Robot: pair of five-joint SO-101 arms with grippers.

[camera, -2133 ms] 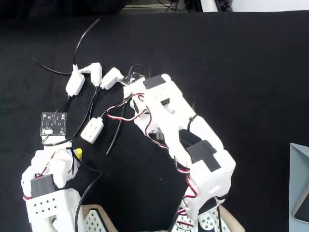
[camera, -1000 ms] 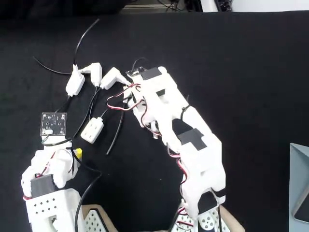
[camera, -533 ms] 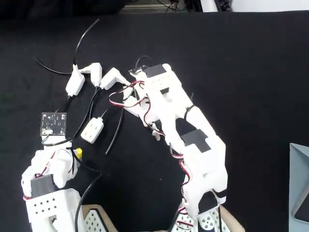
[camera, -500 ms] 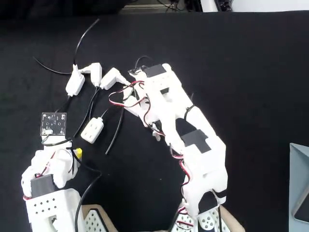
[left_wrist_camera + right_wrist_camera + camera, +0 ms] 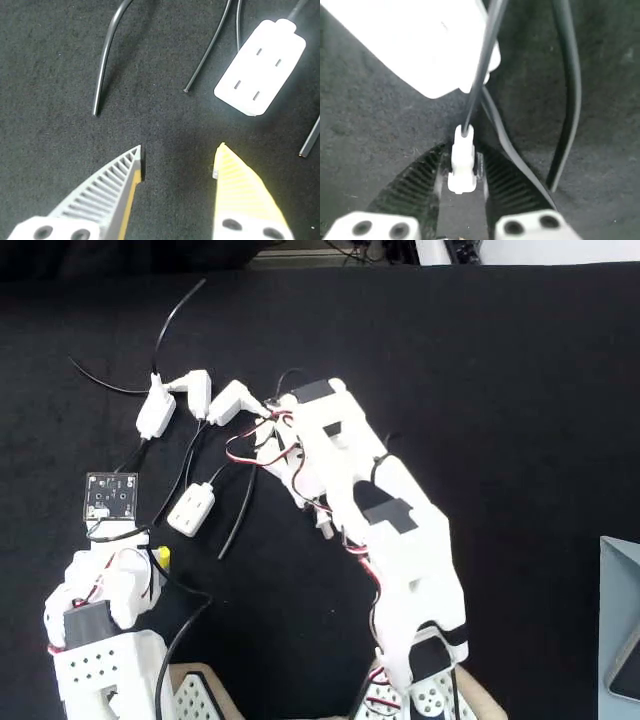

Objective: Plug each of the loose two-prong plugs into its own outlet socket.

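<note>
My right gripper (image 5: 462, 172) is shut on a small white plug (image 5: 462, 160); its black cable (image 5: 482, 70) runs away over a white outlet block (image 5: 415, 45) just beyond the fingertips. The plug's prongs are hidden. In the high view the right arm (image 5: 370, 510) stretches to a white outlet socket (image 5: 233, 400) at the upper left. Another outlet socket (image 5: 261, 66) (image 5: 190, 508) lies flat beyond my left gripper (image 5: 179, 154), which stands open over bare black cloth at the near left (image 5: 155, 558).
Two more white outlet pieces (image 5: 157, 410) (image 5: 196, 390) lie by the cluster, with black cables (image 5: 175, 315) trailing off. A small square board (image 5: 110, 495) sits near the left arm. A grey-blue box (image 5: 622, 615) stands at the right edge.
The right arm has lowered slightly, its gripper closing on the plug. The left arm has stayed still.
</note>
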